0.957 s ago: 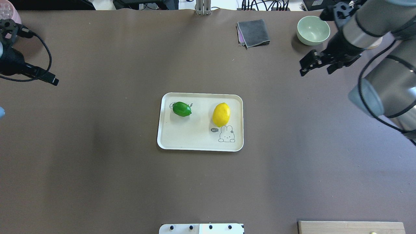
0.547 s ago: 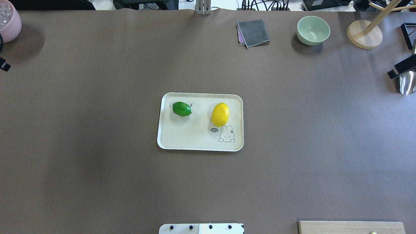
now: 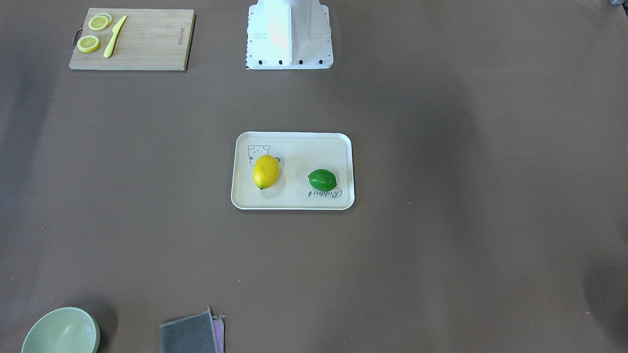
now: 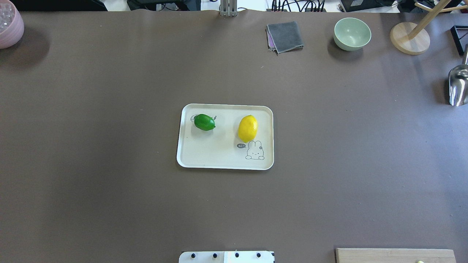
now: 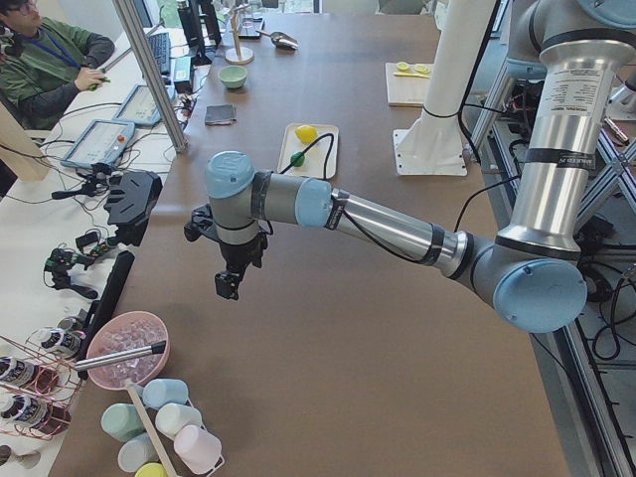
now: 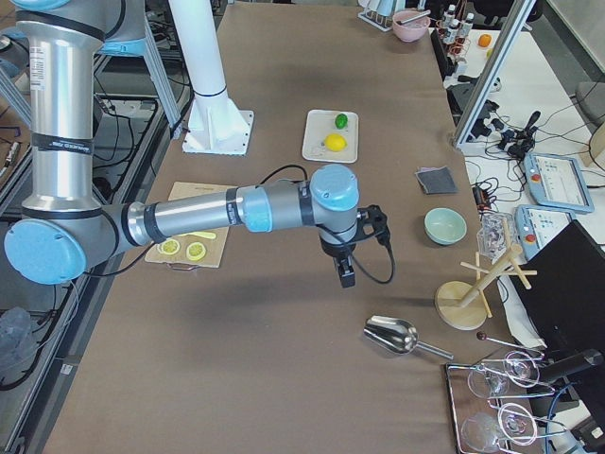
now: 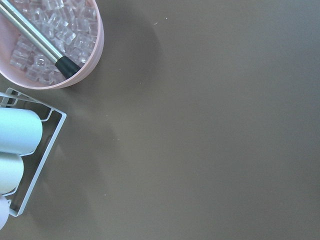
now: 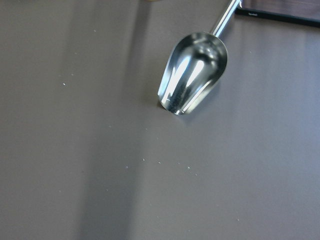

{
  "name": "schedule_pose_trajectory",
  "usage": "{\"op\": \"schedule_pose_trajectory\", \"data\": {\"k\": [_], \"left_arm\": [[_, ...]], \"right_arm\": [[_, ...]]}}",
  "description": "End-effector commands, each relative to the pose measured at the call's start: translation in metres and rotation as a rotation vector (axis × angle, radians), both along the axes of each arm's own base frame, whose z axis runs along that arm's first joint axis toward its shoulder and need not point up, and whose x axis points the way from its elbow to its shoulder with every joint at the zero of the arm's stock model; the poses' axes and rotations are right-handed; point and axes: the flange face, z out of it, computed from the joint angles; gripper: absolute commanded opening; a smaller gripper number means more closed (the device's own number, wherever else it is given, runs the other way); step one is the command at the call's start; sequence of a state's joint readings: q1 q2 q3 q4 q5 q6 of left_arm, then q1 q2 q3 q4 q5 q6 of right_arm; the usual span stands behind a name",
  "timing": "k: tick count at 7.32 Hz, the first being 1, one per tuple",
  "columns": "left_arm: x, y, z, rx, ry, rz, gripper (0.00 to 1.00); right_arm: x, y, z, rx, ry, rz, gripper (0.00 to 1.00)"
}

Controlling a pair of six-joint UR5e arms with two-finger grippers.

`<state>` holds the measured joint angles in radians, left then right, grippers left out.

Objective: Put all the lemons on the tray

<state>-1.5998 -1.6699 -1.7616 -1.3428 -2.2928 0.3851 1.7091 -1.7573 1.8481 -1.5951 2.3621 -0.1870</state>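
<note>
The yellow lemon (image 4: pixel 248 128) and the green lemon (image 4: pixel 204 122) both lie on the cream tray (image 4: pixel 219 157) at the table's middle, apart from each other. They also show in the front-facing view as the yellow lemon (image 3: pixel 266 171), the green lemon (image 3: pixel 322 180) and the tray (image 3: pixel 294 147). My left gripper (image 5: pixel 228 286) shows only in the exterior left view, over the table's left end, far from the tray. My right gripper (image 6: pixel 346 275) shows only in the exterior right view, over the right end. I cannot tell whether either is open or shut.
A pink bowl of ice (image 4: pixel 9 22) and a cup rack (image 7: pixel 20 150) stand at the left end. A metal scoop (image 4: pixel 457 86), wooden stand (image 4: pixel 409 38), green bowl (image 4: pixel 352 33) and grey cloth (image 4: pixel 285 36) are at the far right. A cutting board (image 3: pixel 147 39) holds lemon slices.
Both arms have drawn outward to the table's ends and left the overhead view. The lemons stay on the tray.
</note>
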Motion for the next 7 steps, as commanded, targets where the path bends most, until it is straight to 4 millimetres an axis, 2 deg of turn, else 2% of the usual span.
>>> {"op": "schedule_pose_trajectory", "data": {"k": [1, 2, 3, 4, 5, 6, 7], "left_arm": [[-0.065, 0.057, 0.065, -0.035, 0.008, -0.113, 0.98], [-0.08, 0.085, 0.096, -0.086, 0.022, -0.154, 0.98], [-0.077, 0.102, 0.111, -0.118, 0.025, -0.156, 0.98], [-0.075, 0.11, 0.107, -0.108, 0.023, -0.154, 0.98], [-0.075, 0.111, 0.108, -0.117, 0.01, -0.154, 0.98], [-0.075, 0.111, 0.106, -0.11, 0.011, -0.154, 0.98], [-0.075, 0.11, 0.105, -0.111, 0.013, -0.155, 0.98]], "right_arm": [[0.009, 0.04, 0.043, -0.104, 0.053, 0.03, 1.0], [0.008, 0.042, 0.057, -0.132, 0.051, 0.029, 1.0], [0.008, 0.043, 0.069, -0.156, 0.04, 0.029, 1.0], [0.007, 0.042, 0.078, -0.17, 0.036, 0.024, 1.0], [0.007, 0.04, 0.075, -0.161, 0.038, 0.024, 1.0], [-0.001, 0.032, 0.062, -0.142, 0.036, 0.006, 1.0], [-0.021, 0.02, 0.053, -0.125, 0.043, -0.044, 1.0]]}}
